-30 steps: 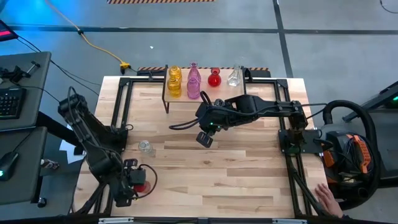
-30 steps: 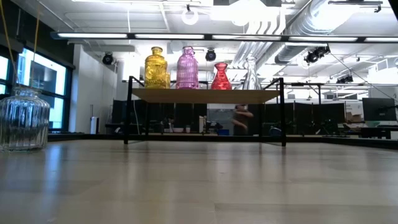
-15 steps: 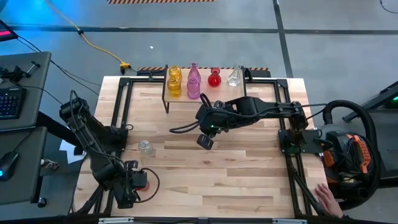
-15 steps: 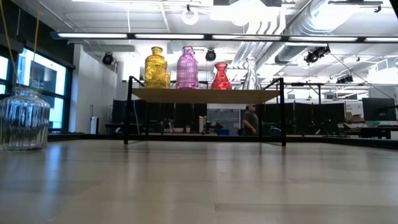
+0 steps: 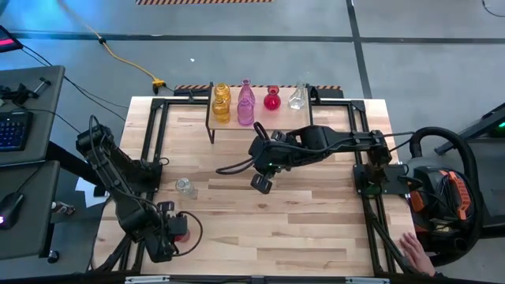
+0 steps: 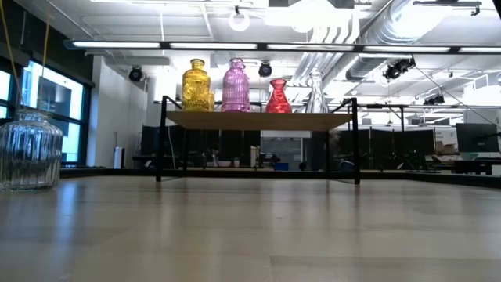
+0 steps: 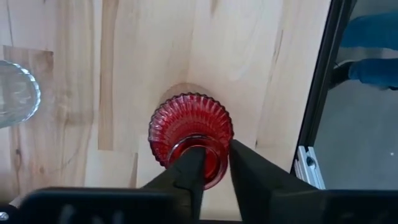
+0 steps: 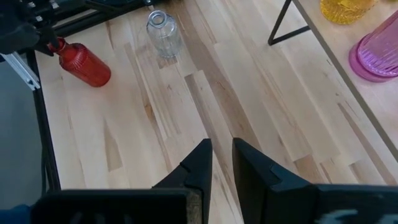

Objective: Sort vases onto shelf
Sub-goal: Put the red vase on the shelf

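A red ribbed vase (image 7: 191, 127) stands on its base near the table's near left corner (image 5: 181, 229). My left gripper (image 7: 214, 168) is over it, pointing down, shut on its top. A clear vase (image 5: 185, 187) stands on the table just beyond it, untouched. The shelf (image 5: 276, 118) at the far middle carries a yellow vase (image 5: 222, 103), a pink vase (image 5: 246, 102), a red vase (image 5: 272, 99) and a clear vase (image 5: 297, 97), all upright. My right gripper (image 5: 263, 183) hangs slightly open above the table's middle with nothing in it. My left gripper pinches the top of the red vase's neck, at its rim (image 7: 205, 163), between its two fingers. The fingers come from above, pointing down. The vase is upright with its base on the table.
The table's black frame rail (image 7: 317, 112) runs close beside the red vase. A person's hand (image 5: 410, 251) shows off the table's near right corner. The shelf's thin black legs (image 6: 160, 141) stand on the far part of the table.
My left gripper has come down a little over the red vase, which stays where it stood. In the room behind the shelf a person has walked past.
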Robot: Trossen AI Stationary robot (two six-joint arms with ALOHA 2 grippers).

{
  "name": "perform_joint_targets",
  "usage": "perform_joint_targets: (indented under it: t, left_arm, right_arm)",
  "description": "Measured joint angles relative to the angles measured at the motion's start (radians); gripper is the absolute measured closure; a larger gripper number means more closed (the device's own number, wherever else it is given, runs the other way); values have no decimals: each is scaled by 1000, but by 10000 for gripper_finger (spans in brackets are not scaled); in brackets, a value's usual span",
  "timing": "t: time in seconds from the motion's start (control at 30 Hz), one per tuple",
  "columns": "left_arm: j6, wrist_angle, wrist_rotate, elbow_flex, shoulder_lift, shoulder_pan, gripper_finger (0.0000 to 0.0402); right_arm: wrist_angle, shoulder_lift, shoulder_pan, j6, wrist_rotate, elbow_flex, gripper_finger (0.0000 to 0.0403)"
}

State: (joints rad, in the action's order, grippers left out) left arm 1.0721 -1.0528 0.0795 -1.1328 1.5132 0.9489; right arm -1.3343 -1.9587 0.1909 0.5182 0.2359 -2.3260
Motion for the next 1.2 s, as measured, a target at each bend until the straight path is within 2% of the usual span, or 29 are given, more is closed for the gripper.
perform_joint_targets:
  t: [0.13,0.2,0.4,0.6,0.93,1.03,1.2]
  left_arm:
    - [0,0,-7,0,0,0,382]
    - [0,0,-9,0,0,-1,389]
    - [-28,-12,0,-31,6,0,389]
    - [-65,-122,66,-122,9,-16,390]
    - [-150,-241,117,-229,8,-78,391]
    - [-183,-260,138,-273,8,-107,391]
    - [-264,-301,171,-348,7,-168,391]
  right_arm:
    - [0,0,0,0,0,0,359]
    - [0,0,0,1,0,0,359]
    - [0,0,0,0,0,0,359]
    - [1,0,0,-2,0,0,359]
    - [0,0,12,-56,-16,0,357]
    - [0,0,13,-56,-63,0,346]
    - [1,0,19,-112,-74,0,314]
